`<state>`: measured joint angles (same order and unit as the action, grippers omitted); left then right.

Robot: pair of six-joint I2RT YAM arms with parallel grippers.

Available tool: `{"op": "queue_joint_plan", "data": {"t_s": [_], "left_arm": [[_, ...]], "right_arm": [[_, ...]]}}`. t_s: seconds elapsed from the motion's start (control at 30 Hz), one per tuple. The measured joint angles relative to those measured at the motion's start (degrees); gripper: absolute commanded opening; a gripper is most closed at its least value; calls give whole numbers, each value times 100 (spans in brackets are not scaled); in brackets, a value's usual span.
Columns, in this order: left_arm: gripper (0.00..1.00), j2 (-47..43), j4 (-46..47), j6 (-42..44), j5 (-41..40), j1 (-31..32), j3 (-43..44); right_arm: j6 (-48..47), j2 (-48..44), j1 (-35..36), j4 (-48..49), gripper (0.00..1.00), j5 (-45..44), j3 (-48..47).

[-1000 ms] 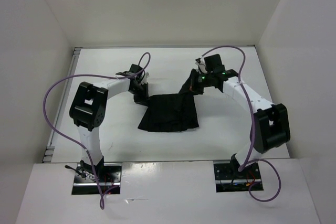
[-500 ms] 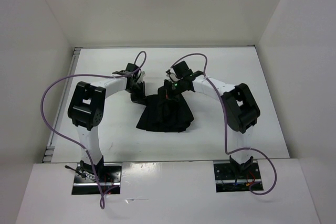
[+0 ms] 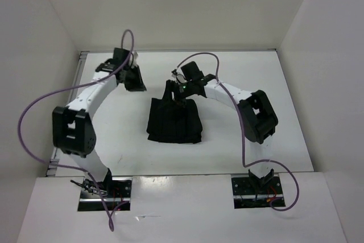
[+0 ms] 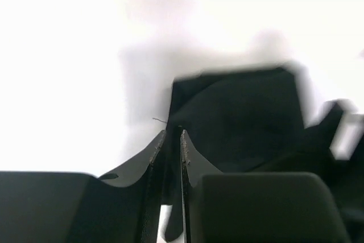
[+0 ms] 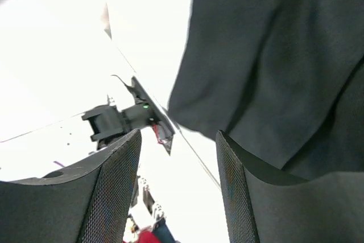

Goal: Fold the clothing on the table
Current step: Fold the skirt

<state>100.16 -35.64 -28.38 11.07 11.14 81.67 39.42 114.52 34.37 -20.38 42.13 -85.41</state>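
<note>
We see the skirt (image 3: pixel 173 122) lying near the middle of the table (image 3: pixel 256 78), bunched into a compact, roughly rectangular black block with its slightly longer sides running left to right. Its far edge is uneven, and a dark bit sticks up on the far-left corner. The left gripper (image 3: pixel 134 79) sits off the cloth, over bare table to the far left of the skirt and clearly apart from it. In the left wrist view its fingers (image 4: pixel 156 155) are only a sliver apart with nothing between them, and the fabric shows as a blurred dark patch ahead. The right gripper (image 3: pixel 180 93) is at the far edge of the skirt, roughly over the middle of that edge. In the right wrist view its fingers (image 5: pixel 116 180) are spread wide and released, clamping nothing. Black fabric fills the upper right there, white table shows through the gap, and we can't tell whether either tip touches the cloth. A purple cable (image 3: pixel 34 106) loops off the left arm.
</note>
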Motion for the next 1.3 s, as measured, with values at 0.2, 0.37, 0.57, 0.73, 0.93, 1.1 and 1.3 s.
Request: {"op": "queue_joint_plan", "data": {"t_s": [0.2,0.37,0.57,0.73,0.93,1.1,1.3], "left_arm": [[20,-1165,125,120,332,-76,586],[17,-953,739,9,1589,256,-101],[16,-157,839,-57,1722,243,-1340],[16,190,957,-52,1598,210,-1869],[22,533,1071,-26,1585,219,-1941],[37,-280,804,15,1488,219,-1744],[32,-1976,1058,120,1860,162,-1891]], "right_arm": [[48,-833,-201,11,50,-179,85],[103,-1191,-621,76,47,-350,612],[203,-1071,-737,28,46,-664,1757],[330,-876,-737,33,46,-874,2409],[341,-726,-737,11,48,-1001,2378],[227,-1576,-776,-345,58,-1329,2124],[505,-3998,-1095,-184,62,-2072,2288]]}}
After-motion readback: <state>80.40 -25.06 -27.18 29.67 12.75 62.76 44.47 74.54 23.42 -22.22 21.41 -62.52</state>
